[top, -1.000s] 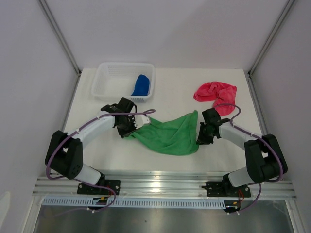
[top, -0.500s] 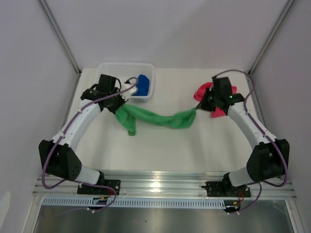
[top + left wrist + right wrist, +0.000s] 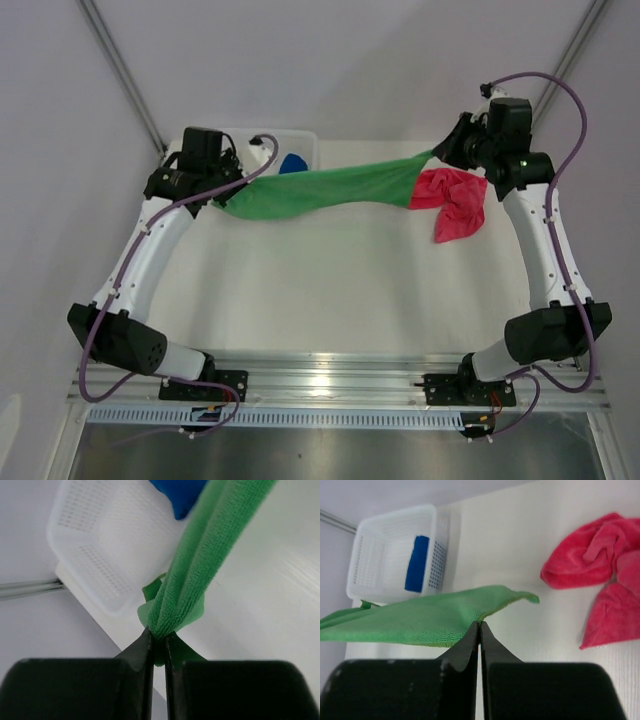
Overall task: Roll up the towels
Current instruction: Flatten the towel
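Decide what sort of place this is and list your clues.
Likely a robot lab cell: plain white walls enclose a white table; left arm and right arm are bolted to a metal rail.

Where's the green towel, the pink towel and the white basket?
green towel (image 3: 320,190), top view, on its stretched middle.
pink-red towel (image 3: 455,200), top view, on its crumpled middle.
white mesh basket (image 3: 375,562), right wrist view, on its bare mesh floor.

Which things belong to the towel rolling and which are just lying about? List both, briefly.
Job:
green towel, stretched between left gripper and right gripper
pink-red towel, crumpled on the table
blue towel, in the white mesh basket

Lying about:
white mesh basket
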Action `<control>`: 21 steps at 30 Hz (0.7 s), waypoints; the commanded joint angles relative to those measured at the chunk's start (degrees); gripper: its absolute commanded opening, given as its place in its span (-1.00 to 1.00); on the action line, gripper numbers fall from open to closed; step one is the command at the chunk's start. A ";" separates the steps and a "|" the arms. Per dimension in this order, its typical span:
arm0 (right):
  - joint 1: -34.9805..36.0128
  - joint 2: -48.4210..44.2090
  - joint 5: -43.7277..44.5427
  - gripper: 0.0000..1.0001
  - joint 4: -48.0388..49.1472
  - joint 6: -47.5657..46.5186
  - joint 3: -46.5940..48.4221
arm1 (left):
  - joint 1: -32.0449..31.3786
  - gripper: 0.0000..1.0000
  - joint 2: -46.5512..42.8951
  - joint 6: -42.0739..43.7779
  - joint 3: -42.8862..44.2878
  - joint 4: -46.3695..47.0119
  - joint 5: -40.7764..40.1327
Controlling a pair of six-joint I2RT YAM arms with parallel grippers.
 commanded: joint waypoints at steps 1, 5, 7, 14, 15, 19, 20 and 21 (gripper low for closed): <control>0.35 -4.11 -0.82 -1.00 -0.86 0.00 -10.45 | -0.02 -0.78 -1.82 10.36 -6.11 -6.98 4.25; 2.19 -12.97 0.40 -1.00 4.49 3.78 -28.63 | -3.69 -0.53 -2.00 16.36 -18.57 -13.14 11.55; 3.86 -15.01 0.85 -1.00 6.60 6.42 -35.44 | -7.21 -0.16 0.54 16.98 -23.51 -14.81 12.00; 5.10 -15.29 -1.52 -1.00 13.99 11.26 -47.51 | -5.75 0.20 8.99 0.31 -22.57 -10.51 12.16; 5.01 -15.02 -1.44 -1.00 13.91 10.83 -46.90 | -4.86 0.21 8.47 -2.76 -21.52 -11.03 13.83; 4.66 -13.97 -0.04 -1.00 11.98 8.63 -45.32 | -2.75 0.15 6.44 -5.69 -16.23 -17.53 17.46; 4.57 -14.05 0.06 -1.00 11.63 8.01 -45.32 | -3.18 0.13 6.27 -5.34 -19.02 -19.19 14.32; 4.31 -14.05 -0.03 -1.00 11.54 7.92 -45.40 | -3.36 0.11 6.09 -3.34 -20.70 -19.47 12.37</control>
